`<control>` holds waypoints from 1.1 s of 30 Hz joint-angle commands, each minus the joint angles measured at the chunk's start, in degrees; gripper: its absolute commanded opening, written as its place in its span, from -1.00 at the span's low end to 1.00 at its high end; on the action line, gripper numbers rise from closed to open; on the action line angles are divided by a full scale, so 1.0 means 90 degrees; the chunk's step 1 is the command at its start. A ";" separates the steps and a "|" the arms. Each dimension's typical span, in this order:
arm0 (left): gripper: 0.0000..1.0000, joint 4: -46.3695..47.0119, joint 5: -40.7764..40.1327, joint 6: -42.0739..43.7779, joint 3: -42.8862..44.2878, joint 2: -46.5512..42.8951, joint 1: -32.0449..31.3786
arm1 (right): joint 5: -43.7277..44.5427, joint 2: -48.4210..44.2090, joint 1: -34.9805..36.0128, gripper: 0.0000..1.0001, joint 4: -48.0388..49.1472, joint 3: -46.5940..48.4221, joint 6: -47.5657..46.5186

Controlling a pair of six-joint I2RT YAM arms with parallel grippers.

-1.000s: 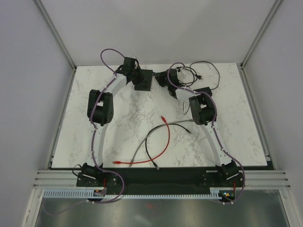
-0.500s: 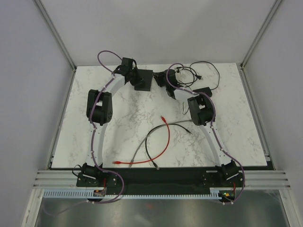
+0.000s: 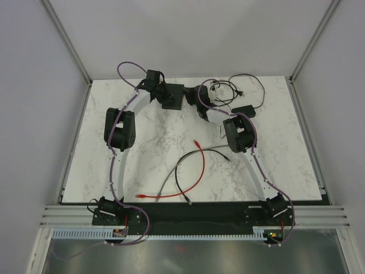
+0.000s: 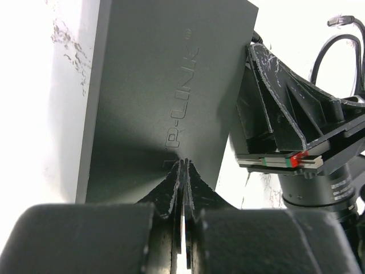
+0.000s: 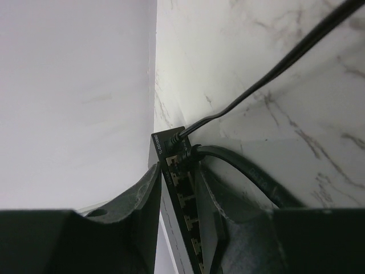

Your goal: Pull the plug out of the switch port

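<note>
Task barely begun: left end effector (image 4: 182, 166) closed tight, tips on the top face of the switch (image 3: 173, 96), seemingly to steady it. Right end effector (image 5: 178, 166) partly open, fingers astride the port edge, gripping nothing. Switch lies at far middle of the bench (image 3: 142, 142), plug (image 5: 184, 155) seated in its end port just beyond the right tips, pull yet to come. Writing: "TP-LINK" embossed on the top face; white print by the ports too small to read.

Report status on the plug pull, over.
Left claw shut, tips against the switch. Right claw astride its port edge, grip unclear. Plug seated in port. Thin cord runs just beside it.
</note>
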 commanded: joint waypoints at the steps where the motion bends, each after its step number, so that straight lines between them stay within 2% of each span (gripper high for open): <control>1: -0.95 -0.0124 -0.0169 -0.0108 -0.0210 -0.0089 0.0017 | 0.0349 0.0014 0.0050 -0.23 0.0047 -0.0358 0.0259; 8: -0.96 -0.0124 -0.0081 -0.0245 -0.0288 -0.0080 0.0085 | 0.0525 -0.0181 0.0041 -0.18 0.0670 -0.0972 0.0571; 14: -0.95 -0.0124 -0.0052 -0.0226 -0.0347 -0.0128 0.0086 | 0.0466 -0.0064 0.0021 -0.27 -0.0225 -0.0486 0.0425; 17: -0.95 -0.0114 -0.0013 -0.0265 -0.0357 -0.0119 0.0095 | 0.0641 -0.0113 0.0080 -0.31 -0.0168 -0.0524 0.0629; 21: -0.95 -0.0114 0.0036 -0.0333 -0.0376 -0.0119 0.0095 | 0.0662 -0.0025 0.0148 -0.24 0.0116 -0.0632 0.1040; 24: -0.95 -0.0114 0.0026 -0.0324 -0.0405 -0.0138 0.0086 | 0.0808 -0.0006 0.0168 -0.24 -0.0215 -0.0447 0.1109; 33: -0.95 -0.0095 0.0104 -0.0324 -0.0445 -0.0138 0.0085 | 0.0711 0.0102 0.0197 -0.59 -0.0714 -0.0271 0.1158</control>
